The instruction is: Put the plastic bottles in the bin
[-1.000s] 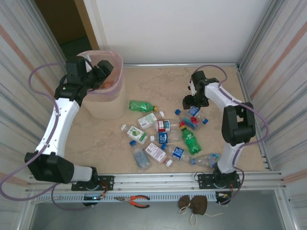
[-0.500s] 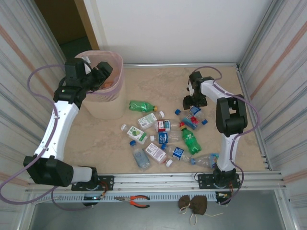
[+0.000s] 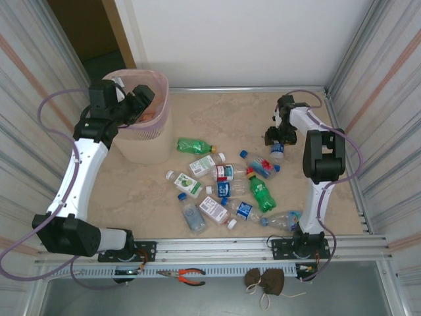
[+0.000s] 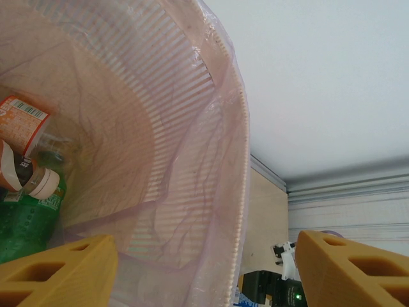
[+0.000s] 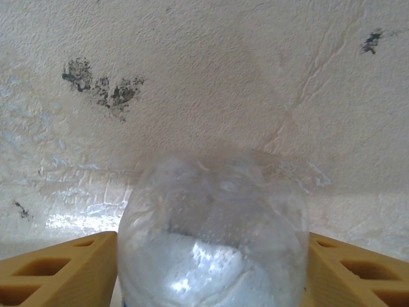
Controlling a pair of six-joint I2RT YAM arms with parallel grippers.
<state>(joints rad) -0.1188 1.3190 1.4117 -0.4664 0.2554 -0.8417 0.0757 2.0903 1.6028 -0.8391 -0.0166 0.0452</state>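
The bin [image 3: 143, 146], beige with a pink liner [image 4: 160, 160], stands at the back left. Inside it lie a green bottle [image 4: 25, 220] and an orange-labelled one [image 4: 22, 121]. My left gripper [image 3: 141, 99] hangs over the bin's rim, open, with nothing between its fingers [image 4: 57, 268]. Several plastic bottles lie in the middle of the table, among them a green one [image 3: 194, 145] and a red-capped green one [image 3: 262, 192]. At the back right, my right gripper [image 3: 276, 139] is closing on a clear bottle [image 3: 277, 153]. Its rounded base [image 5: 214, 236] fills the gap between both fingers.
Striped walls close in both sides, and a rail runs along the table's far edge. Orange-handled pliers [image 3: 189, 275] and a brown pouch [image 3: 266, 280] lie on the ledge in front of the arm bases. Bare tabletop lies between the bin and the right arm.
My right gripper has come down and a little to the right while its jaws narrowed on the clear bottle. The left gripper has stayed over the bin.
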